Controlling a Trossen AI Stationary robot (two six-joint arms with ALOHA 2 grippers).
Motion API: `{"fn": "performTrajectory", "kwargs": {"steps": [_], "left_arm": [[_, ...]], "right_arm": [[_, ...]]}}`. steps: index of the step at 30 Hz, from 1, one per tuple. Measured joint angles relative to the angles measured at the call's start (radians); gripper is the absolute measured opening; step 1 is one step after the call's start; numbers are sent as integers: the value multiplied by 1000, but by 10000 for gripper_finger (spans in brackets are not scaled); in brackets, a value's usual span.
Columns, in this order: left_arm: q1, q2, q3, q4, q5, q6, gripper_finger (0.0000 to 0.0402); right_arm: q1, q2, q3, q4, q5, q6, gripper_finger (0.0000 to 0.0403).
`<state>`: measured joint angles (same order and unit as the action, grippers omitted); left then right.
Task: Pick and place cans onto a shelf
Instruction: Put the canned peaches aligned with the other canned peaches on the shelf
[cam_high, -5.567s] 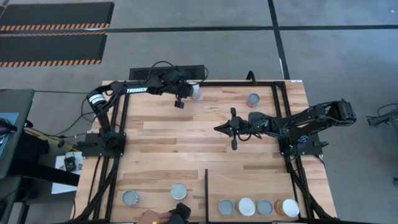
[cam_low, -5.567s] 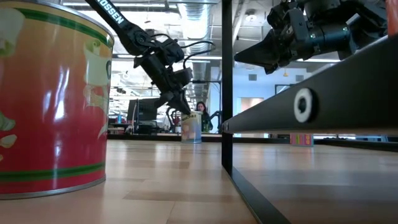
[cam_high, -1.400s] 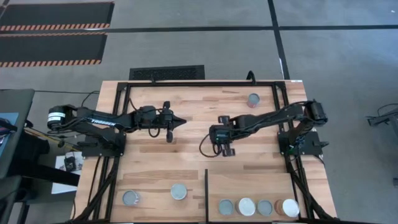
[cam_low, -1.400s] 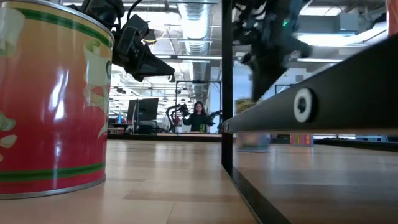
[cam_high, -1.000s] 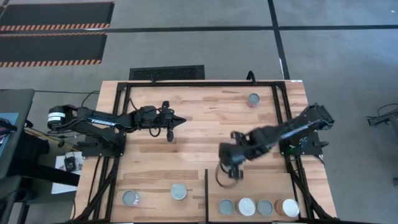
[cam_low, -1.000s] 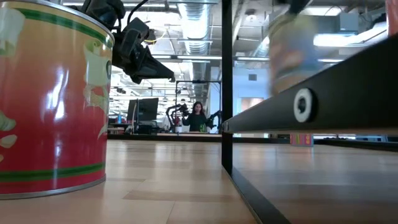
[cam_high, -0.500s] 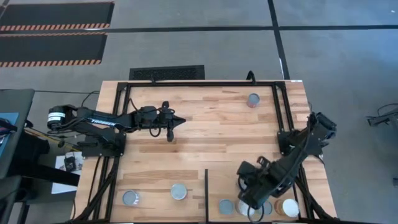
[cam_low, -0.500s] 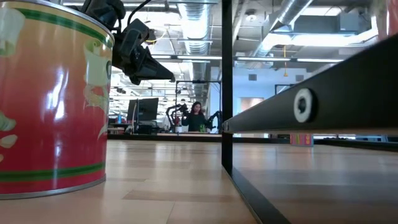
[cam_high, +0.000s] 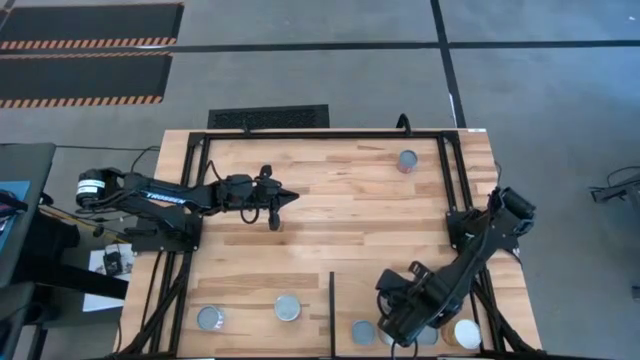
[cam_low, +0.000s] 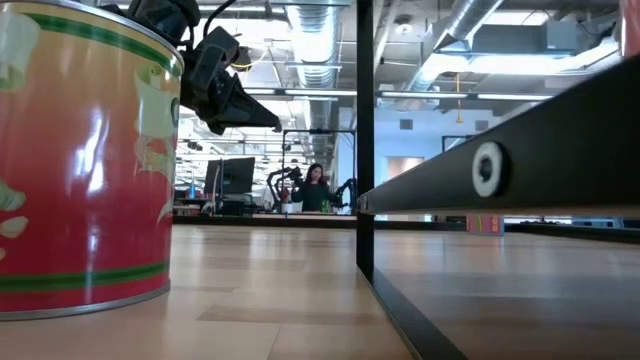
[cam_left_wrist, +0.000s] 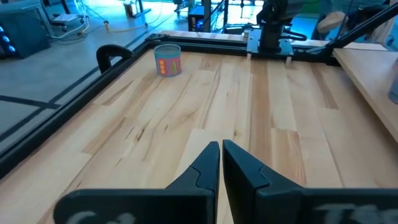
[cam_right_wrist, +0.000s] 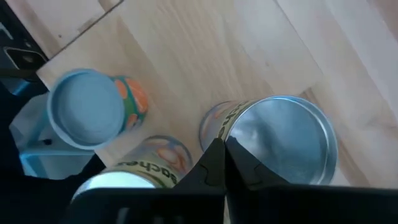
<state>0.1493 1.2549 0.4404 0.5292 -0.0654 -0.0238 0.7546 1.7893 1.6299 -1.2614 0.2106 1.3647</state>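
Observation:
My right gripper (cam_high: 398, 330) (cam_right_wrist: 219, 146) points down over the shelf (cam_high: 350, 295) at the table's near right, shut on a silver-topped can (cam_right_wrist: 280, 140). Beside that can on the shelf stand a blue-topped can (cam_right_wrist: 87, 109) (cam_high: 363, 332), a second labelled can (cam_right_wrist: 149, 162) and a white-topped can (cam_high: 465, 333). The arm hides the rest of the row. My left gripper (cam_high: 290, 195) (cam_left_wrist: 221, 146) hangs shut and empty above the table's middle, also seen high up in the low view (cam_low: 270, 122). Loose cans stand at the near left (cam_high: 211, 318) (cam_high: 287, 307) and far right (cam_high: 407, 160) (cam_left_wrist: 167, 60). My right gripper pinches the silver-topped can's rim (cam_right_wrist: 217, 132) between its two fingers, at the edge of the round top. The fingers come from above, pointing down. The can stays upright below them; whether its bottom rests on the shelf, I cannot tell.
A thin black divider bar (cam_high: 331, 310) bounds the shelf on its left, and a black metal frame (cam_high: 445, 170) runs round the table. A large red can (cam_low: 80, 160) stands close in front of the low camera. A person (cam_low: 320, 185) shows far behind the table.
My right gripper has swung with the can from near the divider bar toward the table's near right corner, over the shelf and down among the cans there, rolling its wrist on the way. In the last half second it has barely shifted.

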Motion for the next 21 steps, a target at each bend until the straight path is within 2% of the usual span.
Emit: {"fn": "performTrajectory", "kwargs": {"steps": [9,15,21], "left_arm": [[0,0,0,-18,-3,12,9],[0,0,0,-34,-3,15,9],[0,0,0,-41,-3,16,9]], "right_arm": [[-9,-1,0,65,-41,-26,48],[-16,-1,0,63,-53,-32,87],[-18,-1,0,43,-53,-42,103]]}}
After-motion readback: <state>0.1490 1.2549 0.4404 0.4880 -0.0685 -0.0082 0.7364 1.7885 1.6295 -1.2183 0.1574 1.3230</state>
